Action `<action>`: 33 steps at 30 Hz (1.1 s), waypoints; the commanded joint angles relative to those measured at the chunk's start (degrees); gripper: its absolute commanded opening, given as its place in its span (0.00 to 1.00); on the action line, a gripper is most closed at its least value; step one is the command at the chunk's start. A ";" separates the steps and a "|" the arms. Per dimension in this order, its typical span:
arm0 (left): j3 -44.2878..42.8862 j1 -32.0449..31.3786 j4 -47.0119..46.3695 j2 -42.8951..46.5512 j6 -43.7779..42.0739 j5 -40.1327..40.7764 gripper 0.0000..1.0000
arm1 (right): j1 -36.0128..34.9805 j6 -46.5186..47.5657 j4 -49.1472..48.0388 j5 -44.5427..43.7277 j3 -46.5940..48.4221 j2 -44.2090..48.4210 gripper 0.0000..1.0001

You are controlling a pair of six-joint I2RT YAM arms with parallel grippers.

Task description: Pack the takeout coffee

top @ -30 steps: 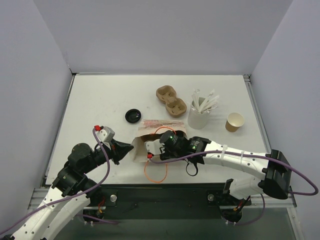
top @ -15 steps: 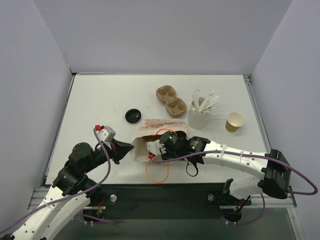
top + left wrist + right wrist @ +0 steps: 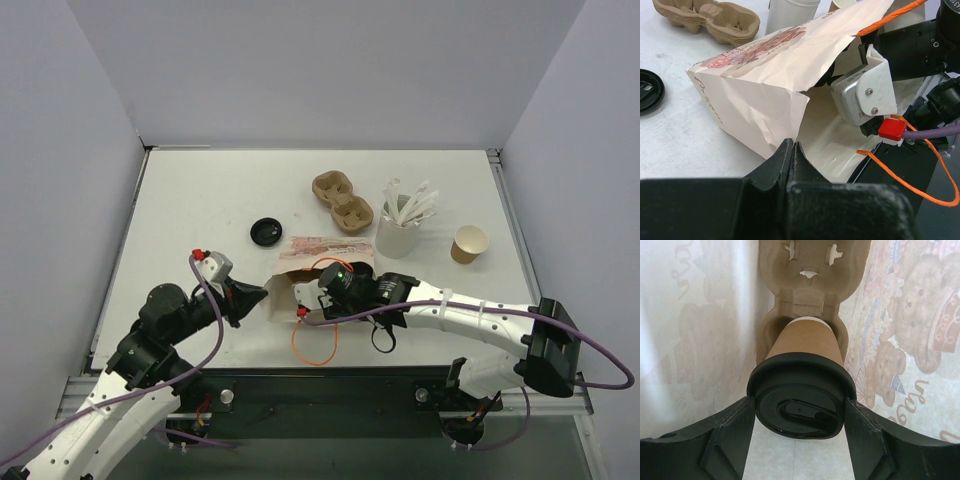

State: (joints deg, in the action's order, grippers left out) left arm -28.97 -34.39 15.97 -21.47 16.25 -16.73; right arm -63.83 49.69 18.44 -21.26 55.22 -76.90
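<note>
The bag (image 3: 281,294) lies on the desk (image 3: 200,190), my left fingers (image 3: 772,172) pinching its edge at 9 o'clock. Inside, a lidded cup (image 3: 802,357) sits in a carrier (image 3: 812,270), my right fingers (image 3: 725,440) touching its lid either side. From the bag: loose lid (image 3: 265,232) at 11, spare carriers (image 3: 342,201) at 1, stick cup (image 3: 397,236) at 2, paper cup (image 3: 469,244) beyond it at 3.

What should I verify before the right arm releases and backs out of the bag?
1. Lidded kraft cup seated in the carrier pocket: ok.
2. Black lid on the cup: ok.
3. Right gripper closed across the lid: ok.
4. Left gripper shut on the bag edge, mouth held open: ok.
5. Carrier resting flat on the bag's lower wall: cannot tell.
6. Orange handle cord free of the right wrist: cannot tell.
</note>
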 commanded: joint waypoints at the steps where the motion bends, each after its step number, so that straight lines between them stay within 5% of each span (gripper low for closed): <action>1: -2.93 0.20 -3.22 -0.93 -0.17 0.56 0.00 | 0.29 -0.12 3.01 -4.50 2.00 -1.05 0.33; 6: -5.57 0.20 -0.77 -2.60 1.06 3.89 0.30 | 0.46 -1.00 2.05 -2.65 1.12 -0.53 0.33; 9: -6.89 0.20 0.64 -3.92 0.63 4.52 0.37 | 0.73 -1.44 0.73 -2.04 0.06 0.17 0.33; 33: -9.00 0.11 -0.77 -8.32 3.87 1.87 0.39 | 2.48 -2.84 -1.82 -0.89 -1.87 1.14 0.33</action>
State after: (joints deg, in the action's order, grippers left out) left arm -34.22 -34.39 16.19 -30.04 17.91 -14.85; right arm -62.28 47.42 17.28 -20.86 52.97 -77.23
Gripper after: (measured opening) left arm 0.392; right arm 0.659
